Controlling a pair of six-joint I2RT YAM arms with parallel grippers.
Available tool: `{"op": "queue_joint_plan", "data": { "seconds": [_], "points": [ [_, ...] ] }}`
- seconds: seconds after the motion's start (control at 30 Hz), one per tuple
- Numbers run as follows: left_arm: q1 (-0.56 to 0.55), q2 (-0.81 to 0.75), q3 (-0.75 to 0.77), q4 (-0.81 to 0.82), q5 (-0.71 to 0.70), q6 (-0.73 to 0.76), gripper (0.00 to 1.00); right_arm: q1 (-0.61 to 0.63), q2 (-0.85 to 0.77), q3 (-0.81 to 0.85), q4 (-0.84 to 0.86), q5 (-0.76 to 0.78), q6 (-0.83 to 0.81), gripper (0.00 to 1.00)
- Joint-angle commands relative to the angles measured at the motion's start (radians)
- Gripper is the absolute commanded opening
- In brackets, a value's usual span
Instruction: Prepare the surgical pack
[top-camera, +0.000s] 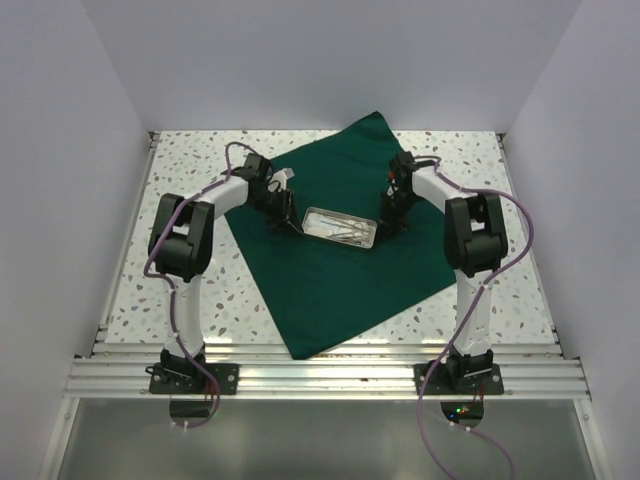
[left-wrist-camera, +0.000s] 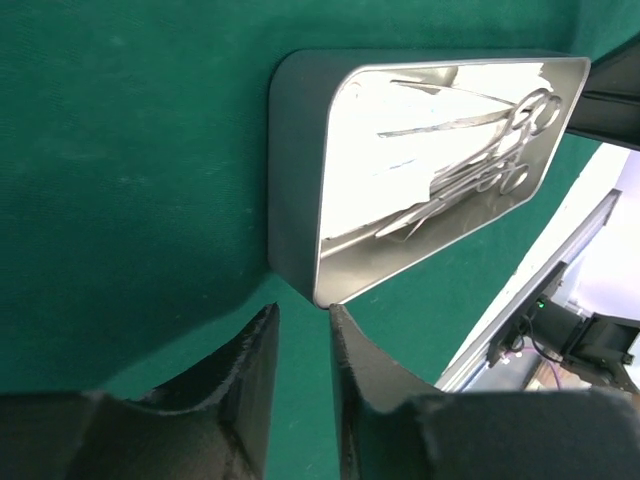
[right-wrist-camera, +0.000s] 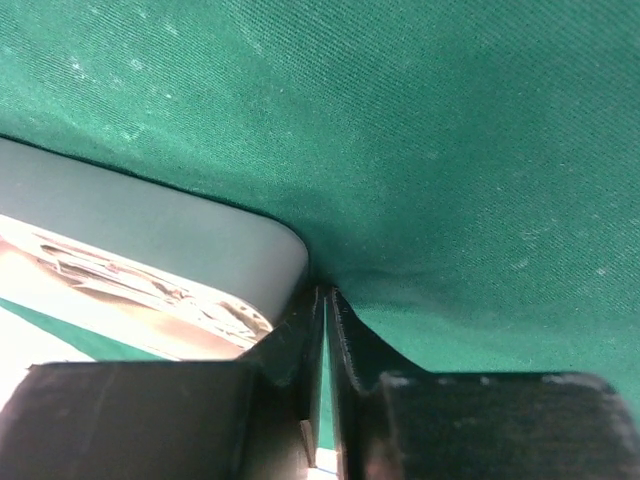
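Centrally, steel tray (left-wrist-camera: 295, 170) rests on spread green drape (top-camera: 330, 290).

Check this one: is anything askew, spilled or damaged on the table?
Nothing spilled or damaged. The green drape lies cornerwise on the table, its near corner lapping onto the front rails. The instruments sit inside the metal tray, which rests on the drape.

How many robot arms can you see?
2. The left arm reaches onto the green cloth at the left end of the metal tray; the right arm reaches in at the tray's right end. None seems hidden.
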Motion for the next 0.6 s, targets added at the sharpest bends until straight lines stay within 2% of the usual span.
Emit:
{"op": "queue_joint_plan", "data": {
  "seconds": [0.0,0.13,0.23,0.33,0.43,0.53,0.57],
  "points": [
    [0.021,-0.068,0.025,-0.025,-0.036,0.026,0.32,-0.014,-0.081,0.003,-0.034,0.07,-0.037,0.17],
    [0.066,-0.107,0.02,-0.043,-0.068,0.038,0.36,-0.025,-0.151,0.02,-0.1,0.272,-0.086,0.46],
    [0.099,-0.148,-0.006,-0.036,-0.076,0.043,0.38,-0.023,-0.22,0.019,-0.129,0.332,-0.121,0.54],
    [0.119,-0.177,-0.037,-0.029,-0.036,0.038,0.4,-0.017,-0.288,0.007,-0.151,0.357,-0.143,0.57],
    [0.12,-0.212,-0.061,-0.034,-0.05,0.047,0.39,0.044,-0.342,0.013,-0.174,0.368,-0.199,0.57],
    [0.136,-0.266,-0.096,-0.037,-0.105,0.052,0.35,0.158,-0.4,0.019,-0.183,0.322,-0.258,0.58],
    [0.142,-0.292,-0.11,-0.039,-0.153,0.049,0.34,0.229,-0.421,0.013,-0.183,0.278,-0.282,0.58]
  ]
}}
